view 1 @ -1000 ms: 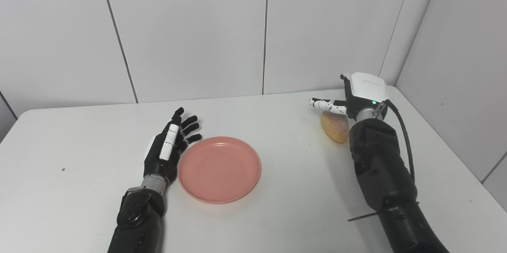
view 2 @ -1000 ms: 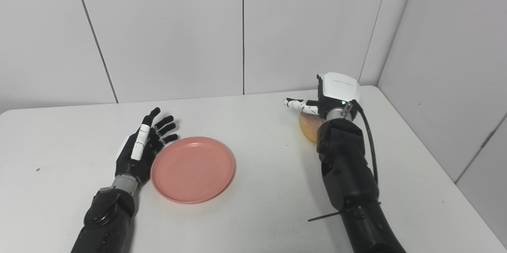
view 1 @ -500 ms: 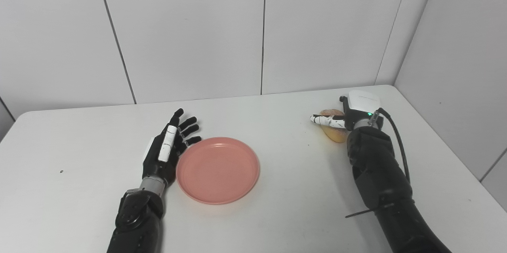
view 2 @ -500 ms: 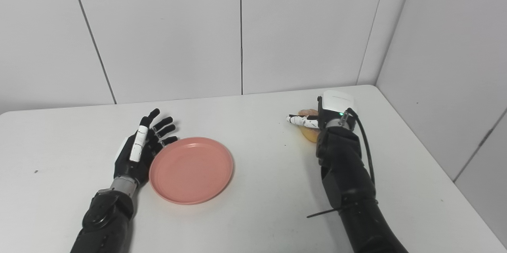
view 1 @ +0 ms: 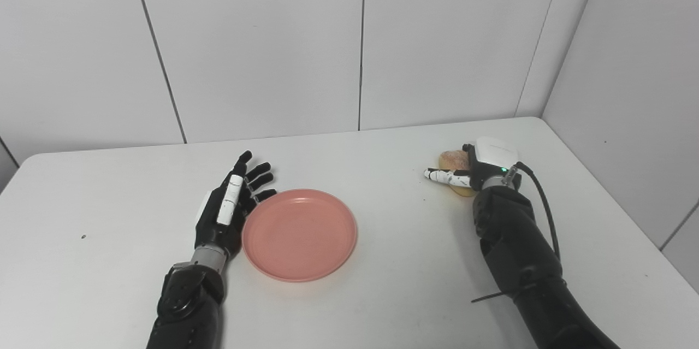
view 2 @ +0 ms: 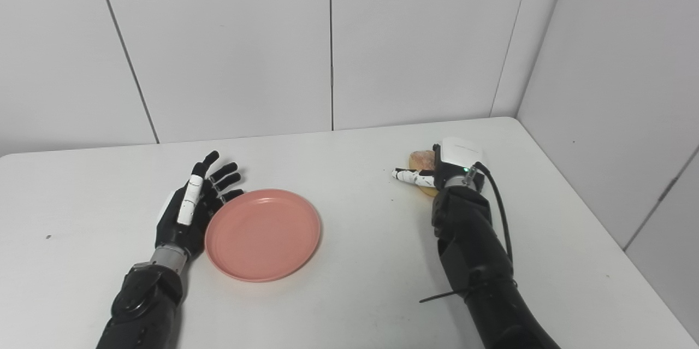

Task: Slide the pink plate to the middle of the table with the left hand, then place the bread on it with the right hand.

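Note:
The pink plate lies flat on the white table, left of the middle. My left hand is open, fingers spread, lying palm-in right against the plate's left rim. The bread, a tan roll, lies at the right back of the table. My right hand is low over the bread and covers most of it. Its thumb sticks out to the left, apart from the bread. Its other fingers are hidden behind the white back of the hand.
The table's back edge meets white wall panels. A side wall stands close past the table's right edge. A small dark speck marks the tabletop at the far left.
My right hand has come down from above the bread to sit low over it, covering more of it. The left hand and the plate have kept their places; the camera shifted slightly.

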Robot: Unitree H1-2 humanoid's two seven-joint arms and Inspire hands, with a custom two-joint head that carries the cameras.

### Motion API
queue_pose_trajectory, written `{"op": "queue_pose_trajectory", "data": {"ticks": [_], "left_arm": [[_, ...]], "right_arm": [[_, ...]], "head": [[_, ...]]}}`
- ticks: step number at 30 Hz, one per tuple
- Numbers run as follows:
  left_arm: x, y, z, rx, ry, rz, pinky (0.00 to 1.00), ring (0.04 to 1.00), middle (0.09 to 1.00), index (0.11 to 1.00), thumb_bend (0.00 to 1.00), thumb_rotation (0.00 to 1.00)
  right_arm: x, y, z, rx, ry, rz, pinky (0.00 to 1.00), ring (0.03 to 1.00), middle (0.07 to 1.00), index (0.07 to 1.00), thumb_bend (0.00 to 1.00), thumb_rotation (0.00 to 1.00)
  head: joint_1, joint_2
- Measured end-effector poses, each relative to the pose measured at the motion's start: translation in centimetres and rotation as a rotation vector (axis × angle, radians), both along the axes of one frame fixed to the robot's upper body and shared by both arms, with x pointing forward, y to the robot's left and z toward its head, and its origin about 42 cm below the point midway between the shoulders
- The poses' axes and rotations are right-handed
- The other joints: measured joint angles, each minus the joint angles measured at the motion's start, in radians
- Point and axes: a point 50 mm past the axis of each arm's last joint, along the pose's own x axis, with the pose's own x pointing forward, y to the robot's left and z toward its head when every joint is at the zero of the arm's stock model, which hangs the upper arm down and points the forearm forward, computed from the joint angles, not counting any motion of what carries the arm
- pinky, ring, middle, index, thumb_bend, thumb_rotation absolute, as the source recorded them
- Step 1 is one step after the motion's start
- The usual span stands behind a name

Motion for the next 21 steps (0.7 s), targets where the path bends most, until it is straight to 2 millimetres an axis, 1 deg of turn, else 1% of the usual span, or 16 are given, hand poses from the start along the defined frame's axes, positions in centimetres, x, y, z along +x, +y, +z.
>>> {"op": "queue_pose_trajectory", "data": {"ticks": [2,3,4,5,6,7,8,9,10,11,12,16,21], "left_arm": [[0.0,0.0,0.0,0.001,0.0,0.0,0.69,0.815,0.811,0.92,0.84,0.77],[0.0,0.0,0.0,0.001,-0.001,-0.001,0.7,0.816,0.813,0.921,0.84,0.77],[0.0,0.0,0.0,0.001,-0.001,-0.001,0.69,0.816,0.813,0.915,0.84,0.76],[0.0,0.0,0.0,0.001,-0.001,-0.001,0.69,0.813,0.81,0.912,0.85,0.76],[0.0,0.0,0.0,0.002,-0.001,-0.002,0.69,0.812,0.81,0.911,0.85,0.76],[0.0,0.0,0.0,0.002,-0.001,-0.002,0.69,0.809,0.807,0.911,0.85,0.76],[0.0,0.0,0.0,0.003,-0.001,-0.003,0.68,0.808,0.805,0.911,0.85,0.76],[0.0,0.0,0.0,0.003,-0.001,-0.003,0.68,0.808,0.805,0.912,0.85,0.76],[0.0,0.0,0.0,0.004,-0.001,-0.003,0.68,0.808,0.805,0.913,0.85,0.77],[0.0,0.0,0.0,0.004,-0.001,-0.003,0.67,0.806,0.807,0.915,0.84,0.77],[0.0,0.0,0.0,0.004,-0.001,-0.003,0.67,0.805,0.808,0.915,0.84,0.77],[0.0,-0.2,0.1,0.007,-0.001,-0.007,0.67,0.803,0.806,0.912,0.84,0.77],[-0.1,-0.1,0.1,0.008,-0.002,-0.007,0.67,0.808,0.807,0.917,0.84,0.77]], "right_arm": [[0.0,-0.1,-0.2,0.008,-0.024,-0.002,0.42,0.581,0.692,0.81,0.87,0.74],[0.0,-0.1,-0.3,0.011,-0.036,-0.005,0.42,0.579,0.68,0.803,0.85,0.69],[0.0,-0.2,-0.3,0.022,-0.044,-0.007,0.45,0.58,0.667,0.768,0.77,0.54],[0.0,-0.2,-0.4,0.032,-0.05,-0.006,0.44,0.557,0.642,0.744,0.73,0.42],[-0.1,-0.3,-0.4,0.035,-0.055,-0.002,0.43,0.552,0.638,0.74,0.72,0.4],[-0.2,-0.5,-0.5,0.036,-0.063,0.005,0.37,0.479,0.572,0.718,0.71,0.27],[-0.3,-0.6,-0.7,0.04,-0.075,0.009,0.32,0.415,0.526,0.683,0.64,0.14],[-0.3,-0.6,-0.9,0.048,-0.086,0.01,0.28,0.362,0.497,0.57,0.57,0.06],[-0.4,-0.6,-1.0,0.055,-0.096,0.01,0.26,0.336,0.486,0.531,0.55,0.03],[-0.5,-0.6,-1.2,0.064,-0.111,0.009,0.26,0.363,0.46,0.543,0.52,0.01],[-0.5,-0.5,-1.2,0.071,-0.126,0.013,0.26,0.371,0.453,0.546,0.52,0.0],[-0.3,0.4,-1.0,0.063,-0.165,0.053,0.27,0.379,0.446,0.547,0.51,0.0],[-0.3,0.1,-0.9,0.033,-0.163,0.073,0.27,0.382,0.447,0.54,0.51,0.0]], "head": [[0.0,0.0],[0.0,0.0],[0.003,0.005],[0.003,0.005],[0.003,0.005],[0.003,0.005],[0.003,0.005],[0.003,0.005],[0.003,0.005],[0.003,0.005],[0.003,0.005],[0.005,0.011],[0.006,0.012]]}}
